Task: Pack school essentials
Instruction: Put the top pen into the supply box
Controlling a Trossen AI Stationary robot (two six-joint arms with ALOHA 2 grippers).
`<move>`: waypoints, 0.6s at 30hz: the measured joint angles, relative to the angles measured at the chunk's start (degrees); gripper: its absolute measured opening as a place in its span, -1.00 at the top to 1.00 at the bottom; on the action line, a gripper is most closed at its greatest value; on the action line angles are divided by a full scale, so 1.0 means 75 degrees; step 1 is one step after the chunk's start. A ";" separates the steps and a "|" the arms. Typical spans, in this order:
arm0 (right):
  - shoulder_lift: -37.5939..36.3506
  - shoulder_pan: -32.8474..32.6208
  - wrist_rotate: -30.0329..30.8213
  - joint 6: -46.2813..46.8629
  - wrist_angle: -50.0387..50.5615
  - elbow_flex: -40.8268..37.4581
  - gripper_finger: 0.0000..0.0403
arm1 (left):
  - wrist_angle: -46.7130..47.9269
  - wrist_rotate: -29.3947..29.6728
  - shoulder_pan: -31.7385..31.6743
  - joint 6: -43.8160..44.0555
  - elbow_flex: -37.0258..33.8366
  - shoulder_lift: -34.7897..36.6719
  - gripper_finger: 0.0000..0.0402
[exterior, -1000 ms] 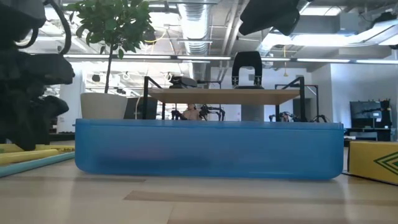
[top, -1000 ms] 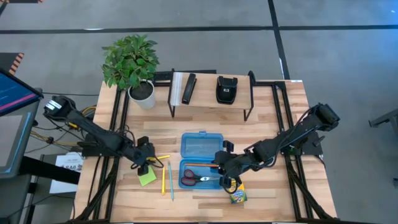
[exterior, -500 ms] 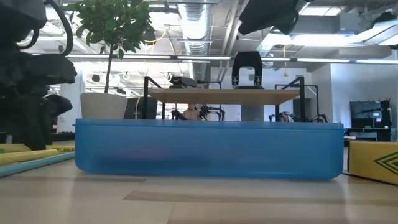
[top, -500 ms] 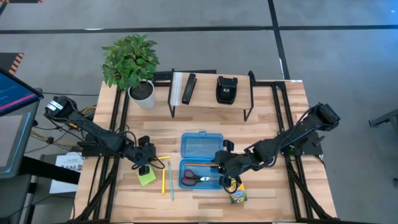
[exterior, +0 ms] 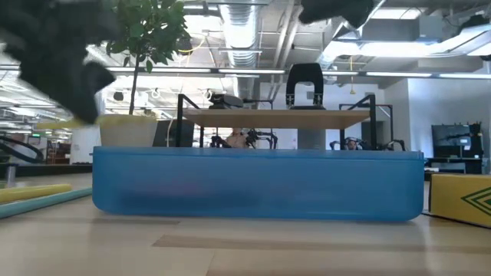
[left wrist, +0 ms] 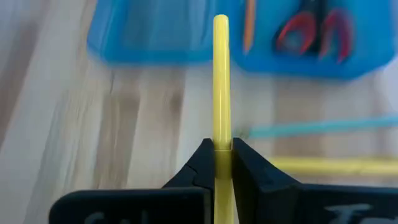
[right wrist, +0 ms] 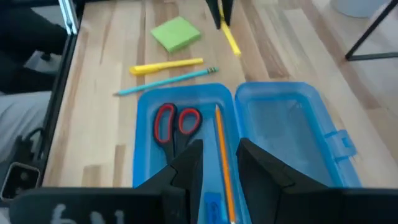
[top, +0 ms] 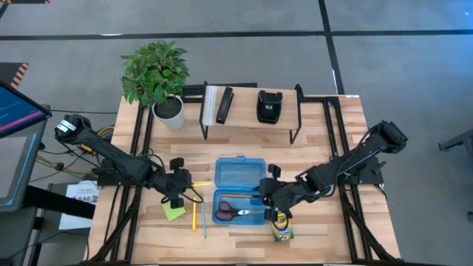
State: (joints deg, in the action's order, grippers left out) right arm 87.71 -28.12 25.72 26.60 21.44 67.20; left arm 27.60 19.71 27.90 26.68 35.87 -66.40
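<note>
My left gripper (left wrist: 221, 149) is shut on a yellow pencil (left wrist: 221, 81), left of the open blue case (top: 238, 193) and above the table (top: 318, 222). In the case lie red-handled scissors (right wrist: 174, 124), an orange pencil (right wrist: 221, 149) and a small blue eraser (right wrist: 211, 205). My right gripper (right wrist: 219, 152) hovers open over the case's tray with nothing between its fingertips. On the table lie a lime sticky-note pad (top: 175, 212), a second yellow pencil (top: 194, 216) and a teal pencil (top: 203, 219). The crayon box (top: 281, 233) lies at the case's near right corner. My left gripper pinches the yellow pencil's shaft (left wrist: 221, 142) between its two fingers. The pencil runs along the fingers, and most of its length sticks out ahead toward the case. The fingers slant down from the table's left. The pencil is lifted clear of the table.
A raised shelf (top: 251, 122) at the back carries two black objects. A potted plant (top: 157, 74) stands at the back left. The case's lid (top: 239, 172) lies open toward the far edge. Bare wood lies near the front edge.
My left gripper has risen from the table and gone a little toward the case. It carries one yellow pencil, which lay on the table before and is now lifted clear. My right gripper has stayed over the case.
</note>
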 joint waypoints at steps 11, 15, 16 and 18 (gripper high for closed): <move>-0.1100 -0.0210 0.1427 0.0019 0.0122 0.0006 0.41 | -0.2000 -0.0515 -0.0367 -0.2083 0.1627 -0.2114 0.98; -0.1199 -0.0231 0.1430 0.0027 0.0106 0.0006 0.41 | -0.2052 -0.0898 -0.0688 -0.2642 0.2520 -0.3402 0.97; -0.1194 -0.0251 0.1428 0.0028 0.0128 0.0006 0.41 | -0.2033 -0.1017 -0.0777 -0.2735 0.2713 -0.3680 0.97; -0.1163 -0.0254 0.1429 0.0039 0.0140 0.0003 0.41 | -0.2013 -0.1281 -0.0927 -0.2893 0.3127 -0.4257 0.96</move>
State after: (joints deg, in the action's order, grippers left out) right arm 78.98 -30.02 36.44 26.89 22.48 67.22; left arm 12.50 10.10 20.95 4.98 59.32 -98.33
